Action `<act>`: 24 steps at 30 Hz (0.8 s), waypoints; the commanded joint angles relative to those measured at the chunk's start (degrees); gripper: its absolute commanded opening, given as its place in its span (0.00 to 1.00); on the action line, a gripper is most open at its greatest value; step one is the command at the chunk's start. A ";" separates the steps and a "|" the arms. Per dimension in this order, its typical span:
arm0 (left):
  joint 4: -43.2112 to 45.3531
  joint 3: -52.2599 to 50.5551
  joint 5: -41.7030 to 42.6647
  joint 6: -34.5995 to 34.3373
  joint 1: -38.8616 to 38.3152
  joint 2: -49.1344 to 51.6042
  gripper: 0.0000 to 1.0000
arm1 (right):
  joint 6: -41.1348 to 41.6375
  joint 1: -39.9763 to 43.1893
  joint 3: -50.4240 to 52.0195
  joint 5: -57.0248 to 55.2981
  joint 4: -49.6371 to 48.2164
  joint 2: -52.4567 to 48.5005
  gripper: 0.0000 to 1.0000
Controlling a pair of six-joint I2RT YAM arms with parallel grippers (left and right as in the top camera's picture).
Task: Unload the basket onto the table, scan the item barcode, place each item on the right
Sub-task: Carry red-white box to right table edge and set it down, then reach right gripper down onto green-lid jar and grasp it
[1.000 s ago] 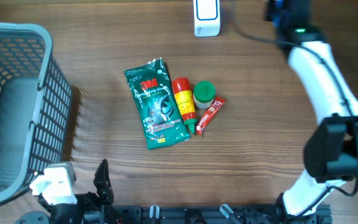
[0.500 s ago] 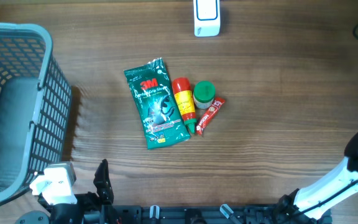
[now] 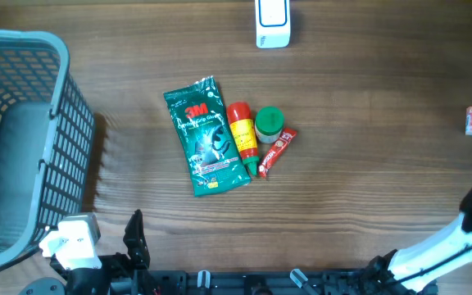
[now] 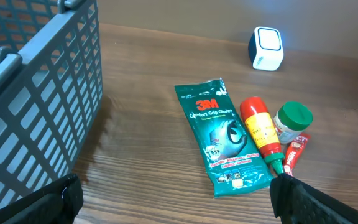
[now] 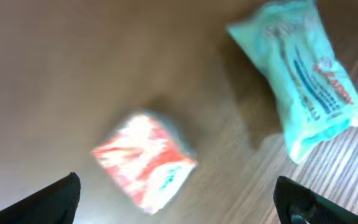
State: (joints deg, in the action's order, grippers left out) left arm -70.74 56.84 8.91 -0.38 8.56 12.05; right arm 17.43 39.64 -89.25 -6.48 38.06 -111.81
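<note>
Wooden counter (image 3: 342, 164) keeps my items (image 3: 238, 131) clustered centrally, probably reachable for scanner (image 3: 272, 23) passes; left pincer (image 4: 176, 193) and right pincer (image 5: 179, 199) both gape released.

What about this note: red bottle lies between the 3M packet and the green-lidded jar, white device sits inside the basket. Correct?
One error: the white device stands on the table, well outside the basket, as the overhead view shows. The red bottle does lie between the 3M packet and the green-lidded jar.
</note>
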 commanded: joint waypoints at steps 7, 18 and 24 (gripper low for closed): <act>0.20 0.04 0.70 -0.76 0.31 -0.37 1.00 | 14.05 -7.41 0.17 46.84 24.00 13.94 1.00; 0.20 0.04 0.70 -0.76 0.31 -0.37 1.00 | 9.66 -51.60 2.80 17.84 21.40 13.77 0.99; 0.20 0.04 0.70 -0.76 0.31 -0.37 1.00 | 12.74 -66.34 9.49 1.73 10.40 12.98 1.00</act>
State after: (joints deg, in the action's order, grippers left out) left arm -70.76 56.84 8.93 -0.38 8.56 12.05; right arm 28.93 -23.86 -83.72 6.83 52.58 -97.49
